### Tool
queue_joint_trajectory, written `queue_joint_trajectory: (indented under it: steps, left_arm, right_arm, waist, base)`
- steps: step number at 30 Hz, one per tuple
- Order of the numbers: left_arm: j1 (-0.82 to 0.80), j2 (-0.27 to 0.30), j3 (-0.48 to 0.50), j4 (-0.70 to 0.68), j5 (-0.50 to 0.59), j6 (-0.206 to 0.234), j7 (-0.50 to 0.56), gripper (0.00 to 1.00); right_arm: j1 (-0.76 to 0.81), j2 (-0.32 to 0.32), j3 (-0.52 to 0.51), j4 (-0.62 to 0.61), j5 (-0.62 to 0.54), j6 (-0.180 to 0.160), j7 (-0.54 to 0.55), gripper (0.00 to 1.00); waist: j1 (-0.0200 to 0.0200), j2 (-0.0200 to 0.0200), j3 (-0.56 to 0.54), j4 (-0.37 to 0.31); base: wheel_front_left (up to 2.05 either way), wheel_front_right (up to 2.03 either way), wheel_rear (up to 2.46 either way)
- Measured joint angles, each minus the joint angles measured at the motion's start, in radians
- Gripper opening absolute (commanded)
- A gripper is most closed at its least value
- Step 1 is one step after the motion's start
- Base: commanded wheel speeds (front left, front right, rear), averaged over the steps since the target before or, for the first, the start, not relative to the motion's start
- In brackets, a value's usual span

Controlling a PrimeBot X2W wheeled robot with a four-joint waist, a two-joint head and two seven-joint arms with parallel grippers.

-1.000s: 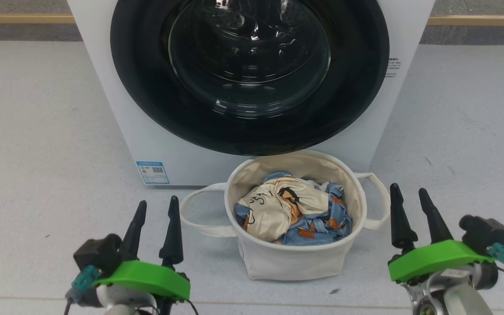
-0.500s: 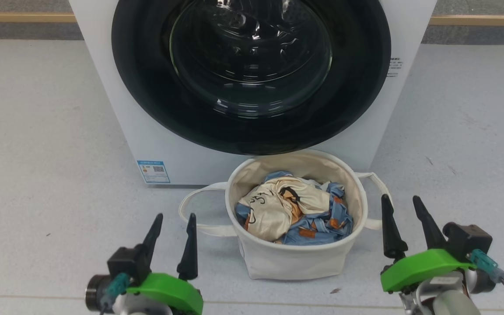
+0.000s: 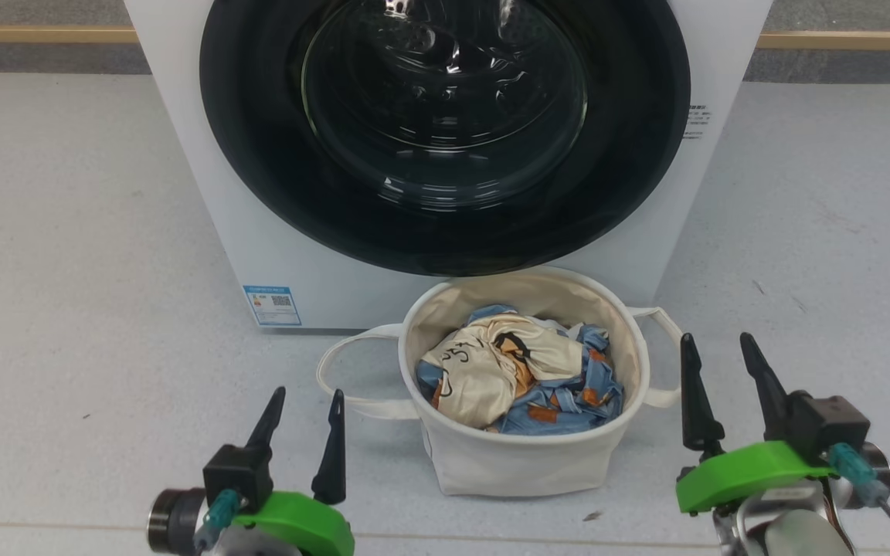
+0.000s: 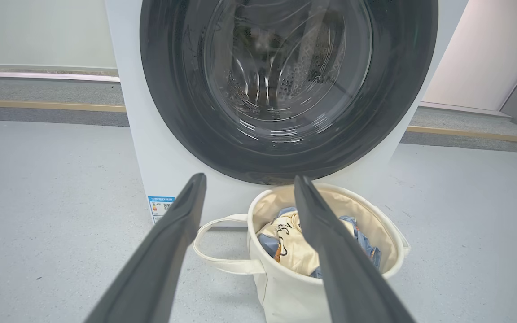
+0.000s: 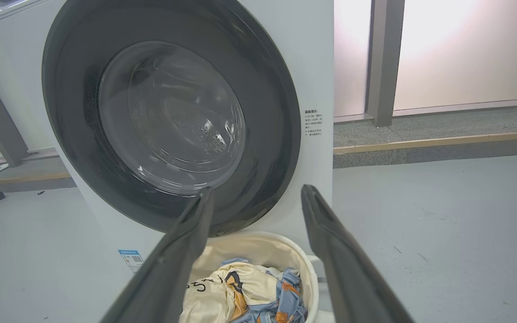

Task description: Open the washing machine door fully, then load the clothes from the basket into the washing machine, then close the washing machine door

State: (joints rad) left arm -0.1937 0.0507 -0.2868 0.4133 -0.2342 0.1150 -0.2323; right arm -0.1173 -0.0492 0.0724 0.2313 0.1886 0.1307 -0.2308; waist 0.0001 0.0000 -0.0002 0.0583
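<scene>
The white washing machine (image 3: 298,247) stands ahead with its black-rimmed glass door (image 3: 445,131) shut flat against the front. Right before it sits the cream basket (image 3: 522,463), holding the light-blue, orange and cream clothes (image 3: 514,371). My left gripper (image 3: 307,398) hangs open, low and left of the basket, nothing between its fingers. My right gripper (image 3: 717,344) is open and empty at the basket's right handle. The left wrist view looks over the basket (image 4: 285,287) at the door (image 4: 285,80). The right wrist view shows the door (image 5: 173,116) and clothes (image 5: 245,291).
Grey floor spreads on both sides of the machine. A raised kerb with a tan strip (image 3: 35,32) runs behind it. A blue label sticker (image 3: 271,305) marks the washer's lower left. A grey pillar (image 5: 384,58) and pale wall panels stand to the right.
The left gripper has dropped lower in the head view and shifted right toward the basket handle. The right gripper has sunk slightly and edged left. Basket, clothes and door are unmoved.
</scene>
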Motion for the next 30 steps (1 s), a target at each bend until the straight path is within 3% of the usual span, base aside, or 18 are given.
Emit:
queue_joint_trajectory:
  steps: [7,30]
  left_arm:
    - [0.000,-0.002,-0.030,0.072,0.031,-0.020,-0.016,1.00]
    - [-0.023,-0.004,-0.015,0.033,-0.044,0.008,-0.016,1.00]
  right_arm:
    - [0.002,0.001,-0.002,0.069,-0.100,0.000,-0.018,1.00]
    - [0.000,0.001,-0.009,0.049,-0.072,0.000,-0.018,1.00]
  waist:
    - [0.0000,0.0000,-0.002,0.002]
    - [0.0000,0.0000,0.008,0.016]
  base:
    - [0.00,0.00,0.00]
    - [0.00,0.00,0.00]
